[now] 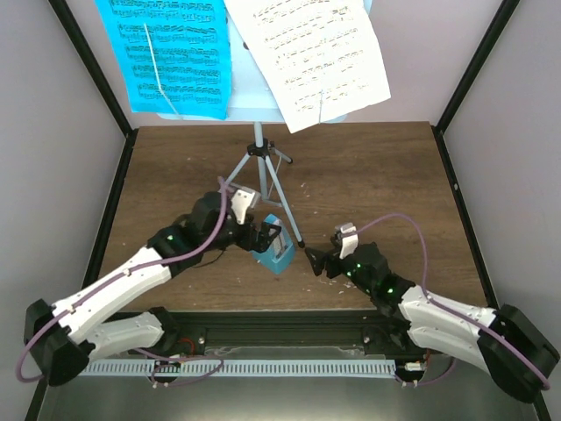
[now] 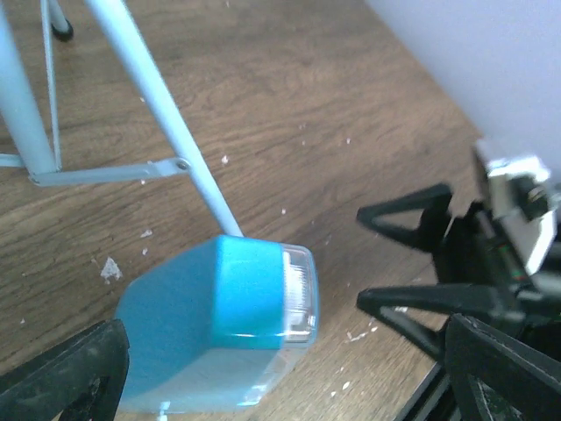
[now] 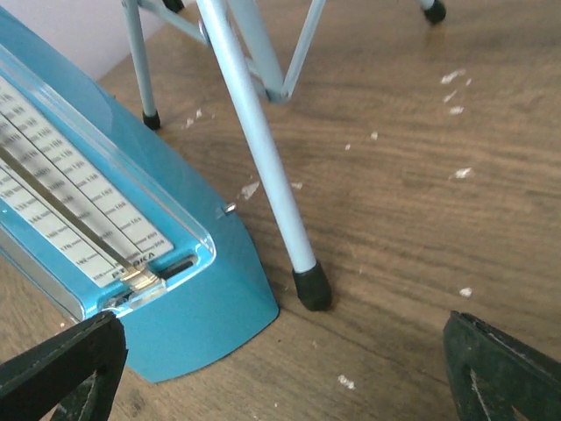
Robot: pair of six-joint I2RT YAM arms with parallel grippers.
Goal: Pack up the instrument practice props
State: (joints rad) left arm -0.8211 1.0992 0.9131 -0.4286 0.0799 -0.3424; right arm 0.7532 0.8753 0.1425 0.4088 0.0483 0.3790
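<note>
- Left gripper (image 1: 261,235): jaws spread wider than the teal metronome (image 1: 276,250) and held above it without clamping, apparently placed to close on it.
- Right gripper (image 1: 314,261): just right of the metronome, jaws wide apart and empty, likely waiting to assist.
- Music stand (image 1: 259,145): one leg's foot (image 3: 311,288) rests on the surface (image 1: 368,175) just beside the metronome, a snag risk.
- Cyan sheet (image 1: 171,53) and white sheet (image 1: 307,57): well behind the metronome, on the stand, not yet packed.

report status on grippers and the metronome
Left gripper open, metronome below its fingers, not gripped. Right gripper open, empty, close by. Metronome on the table. Stand leg close beside it, between the grippers.
</note>
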